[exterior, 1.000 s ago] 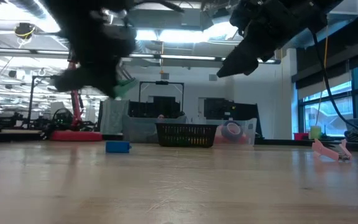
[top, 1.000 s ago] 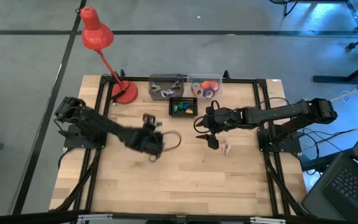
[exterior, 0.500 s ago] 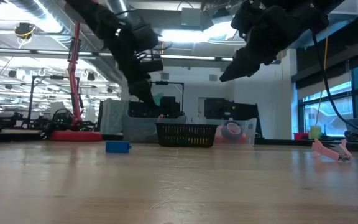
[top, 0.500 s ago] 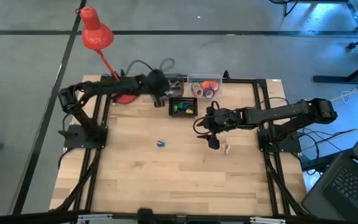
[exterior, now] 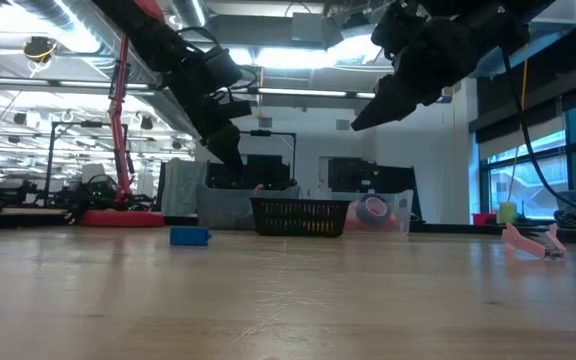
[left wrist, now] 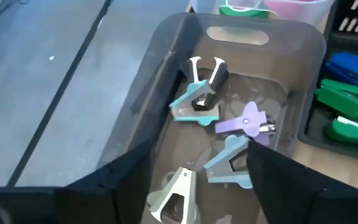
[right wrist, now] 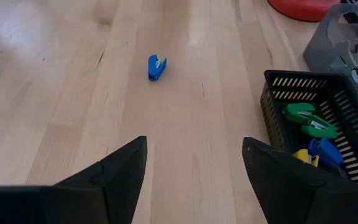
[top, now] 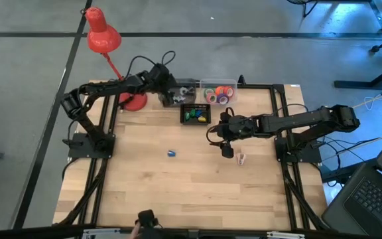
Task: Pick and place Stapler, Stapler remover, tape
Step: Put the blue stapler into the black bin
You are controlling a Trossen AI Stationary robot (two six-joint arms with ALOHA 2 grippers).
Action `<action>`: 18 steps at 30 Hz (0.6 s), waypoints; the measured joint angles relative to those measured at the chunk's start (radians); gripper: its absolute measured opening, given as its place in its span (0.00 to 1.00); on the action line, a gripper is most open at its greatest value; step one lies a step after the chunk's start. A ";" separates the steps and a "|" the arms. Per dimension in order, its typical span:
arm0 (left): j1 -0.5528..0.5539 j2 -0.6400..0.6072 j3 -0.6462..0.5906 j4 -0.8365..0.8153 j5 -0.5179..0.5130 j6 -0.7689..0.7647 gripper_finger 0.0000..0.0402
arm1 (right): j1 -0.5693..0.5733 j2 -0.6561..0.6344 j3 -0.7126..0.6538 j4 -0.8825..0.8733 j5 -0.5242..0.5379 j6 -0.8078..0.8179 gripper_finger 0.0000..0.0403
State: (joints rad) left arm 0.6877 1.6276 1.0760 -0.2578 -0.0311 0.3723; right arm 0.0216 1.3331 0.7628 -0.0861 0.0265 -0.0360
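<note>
Five staple removers lie loose in the grey bin (left wrist: pixel 166 81) at the worktop's (top: pixel 191 192) far edge: a black one with chrome claws (left wrist: pixel 199 93), a teal one, a purple one (left wrist: pixel 246 122), a light-blue one (left wrist: pixel 229 163) and a pale grey-green one (left wrist: pixel 173 198), this last cut off by the picture's edge. The left hand (left wrist: pixel 185 186) hovers over that bin with its fingers spread wide and nothing between them. Beside the bin, the black mesh basket (right wrist: pixel 272 99) holds about four staplers: two green (right wrist: pixel 306 121), one yellow (right wrist: pixel 296 154), one blue (right wrist: pixel 325 152), though they overlap and part of the basket is out of sight. The tape rolls (top: pixel 219 93) sit in a clear tub next to the bin; red, green and purple show, but their number cannot be made out. One small blue stapler (right wrist: pixel 156 67) lies alone on the open worktop, and one pink piece (exterior: pixel 530 242) near the right hand is too small to identify. The right hand (right wrist: pixel 194 180) hangs above mid-worktop, fingers wide apart and empty. A red desk lamp (top: pixel 105 40) stands at the far left corner.
</note>
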 joint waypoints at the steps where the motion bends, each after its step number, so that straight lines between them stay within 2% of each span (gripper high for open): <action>1: -0.005 0.000 0.000 -0.007 0.000 -0.002 0.63 | 0.000 0.000 0.000 0.000 0.000 0.000 0.66; 5: -0.032 0.000 0.000 -0.048 0.000 0.005 0.66 | 0.000 0.000 0.000 0.000 0.000 0.002 0.66; 11: -0.093 0.000 0.000 -0.115 0.005 -0.005 0.64 | 0.000 0.000 0.000 -0.004 0.000 0.003 0.66; 15: -0.151 0.000 0.000 -0.211 0.015 -0.047 0.63 | 0.000 0.000 0.000 -0.012 0.000 0.006 0.66; 18: -0.190 0.000 0.000 -0.297 0.062 -0.084 0.64 | 0.000 0.000 0.000 -0.011 0.000 0.006 0.66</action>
State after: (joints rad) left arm 0.4977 1.6276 1.0763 -0.5548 0.0308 0.2881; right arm 0.0216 1.3331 0.7624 -0.0975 0.0265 -0.0300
